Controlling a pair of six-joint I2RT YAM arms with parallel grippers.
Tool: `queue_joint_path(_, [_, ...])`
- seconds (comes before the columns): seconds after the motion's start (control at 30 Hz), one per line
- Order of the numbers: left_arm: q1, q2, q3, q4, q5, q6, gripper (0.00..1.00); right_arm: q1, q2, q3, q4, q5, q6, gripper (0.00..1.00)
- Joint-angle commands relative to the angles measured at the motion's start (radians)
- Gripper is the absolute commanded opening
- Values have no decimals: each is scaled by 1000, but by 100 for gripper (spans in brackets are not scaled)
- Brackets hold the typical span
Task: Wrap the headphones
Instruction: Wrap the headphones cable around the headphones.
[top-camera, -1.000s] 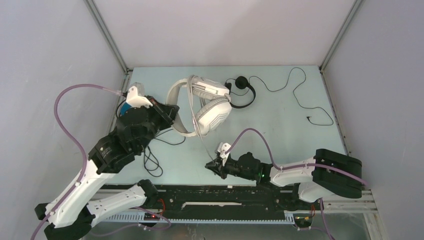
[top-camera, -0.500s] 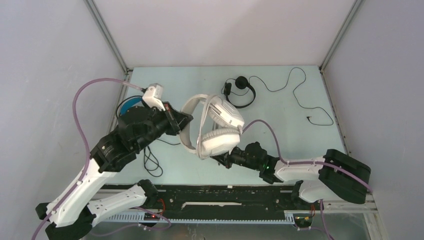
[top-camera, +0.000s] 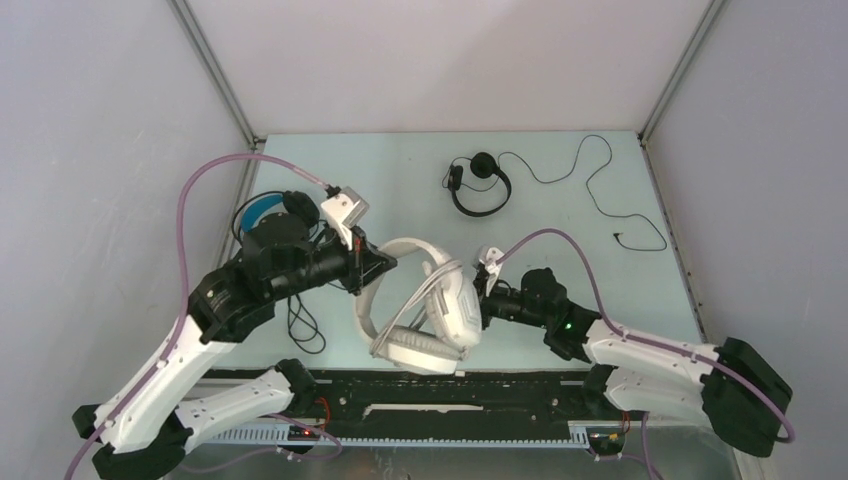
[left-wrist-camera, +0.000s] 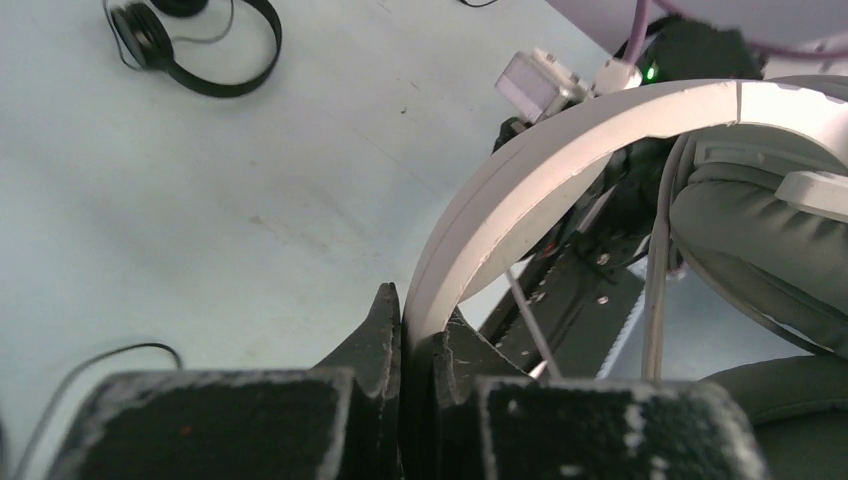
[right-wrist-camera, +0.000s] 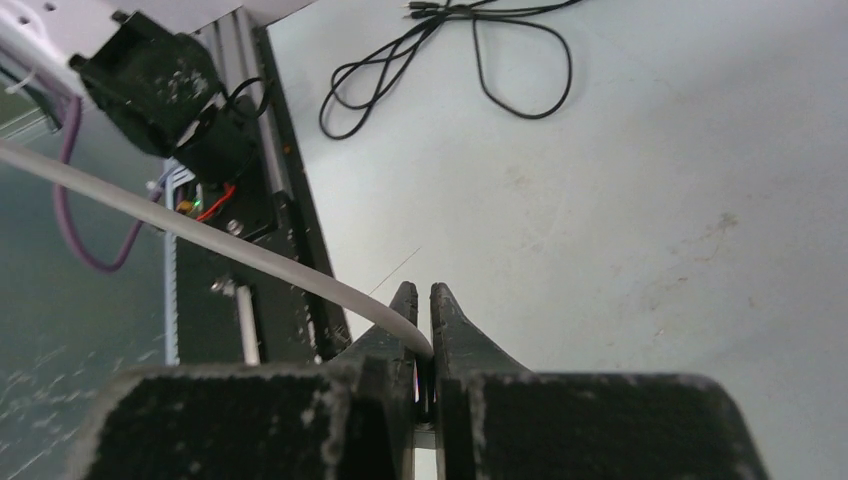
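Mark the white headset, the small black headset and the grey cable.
white headset (top-camera: 415, 352): top external view, on its near ear cup.
small black headset (top-camera: 483, 164): top external view, on its ear cup.
grey cable (right-wrist-camera: 200, 238): right wrist view, on the middle of its visible stretch.

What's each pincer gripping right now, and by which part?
Left pincer clamps the large white over-ear headset by its curved headband; right pincer pinches that headset's thin grey cable.
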Motion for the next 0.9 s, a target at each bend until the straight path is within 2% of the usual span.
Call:
queue_joint_path(0.0, [0, -97, -47, 25, 109, 248, 0, -32, -95, 60, -237, -103, 17, 0])
queue_joint_path(0.2, [-1, -110, -137, -61, 48, 553, 0, -63, -149, 138, -404, -270, 86, 0])
queue_joint_path(0.33, [-9, -64, -150, -143, -4, 674, 0, -67, -153, 181, -447, -366, 163, 0])
queue_joint_path(0.47, [-29, -47, -188, -151, -96, 783, 0, -86, -129, 215, -458, -457, 232, 0])
queue_joint_path(0.6, [-36, -65, -223, -96, -171, 865, 0, -134, -88, 230, -388, -608, 353, 0])
queue_joint_path(0.67, [-45, -80, -252, -51, -257, 909, 0, -154, -73, 230, -318, -670, 424, 0])
queue_joint_path(0.73, [-54, -85, -268, -16, -343, 942, 0, -162, -65, 232, -248, -700, 491, 0])
queue_joint_path(0.87, [-77, -85, -286, 37, -420, 969, 0, -163, -50, 230, -104, -717, 621, 0])
